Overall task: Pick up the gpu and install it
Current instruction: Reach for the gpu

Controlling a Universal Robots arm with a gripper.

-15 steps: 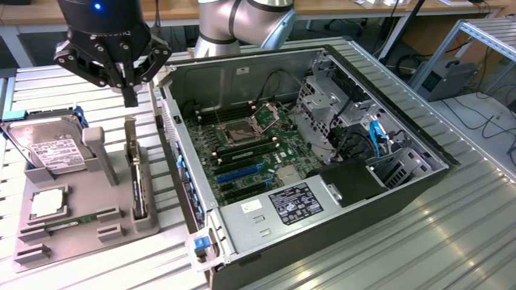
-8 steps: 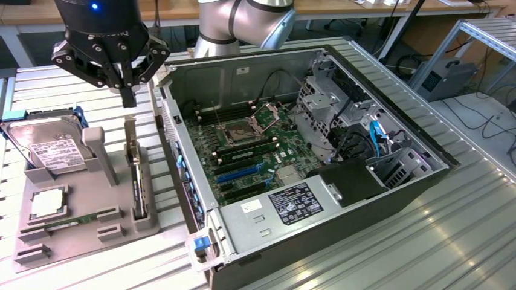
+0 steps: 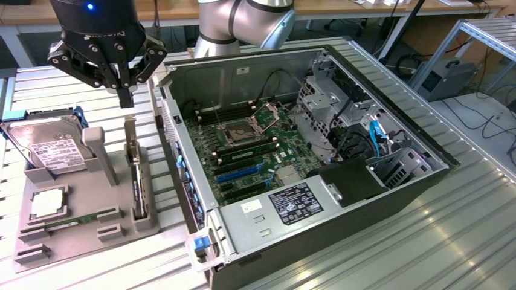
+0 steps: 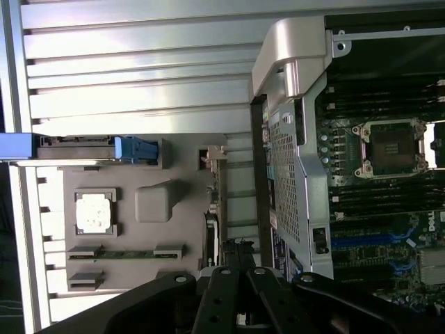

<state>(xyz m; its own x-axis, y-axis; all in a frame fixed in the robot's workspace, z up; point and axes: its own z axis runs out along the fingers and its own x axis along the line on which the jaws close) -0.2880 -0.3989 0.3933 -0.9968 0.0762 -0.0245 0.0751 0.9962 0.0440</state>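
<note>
Claw (image 3: 127,96) pressed together, empty, hovering above tray (image 3: 57,244), over its case-side edge. Gpu (image 3: 137,178) upright on edge in tray slot nearest open case (image 3: 347,229), untouched. Hard drive (image 3: 48,148) leaning at tray end nearest claw; chip (image 3: 47,202) lying flat and memory stick (image 3: 69,222) standing on edge in tray

Nothing fully legible. Hard drive label (image 3: 52,154): white w/ dark print, too small to read. PSU label (image 3: 295,203): black w/ white print and cert-type marks, unreadable. Small white sticker (image 3: 241,70) on case wall (image 3: 217,78): unreadable. White lettering (image 4: 432,224) at motherboard (image 4: 375,202) edge, poss. Dell logo, not sure.
</note>
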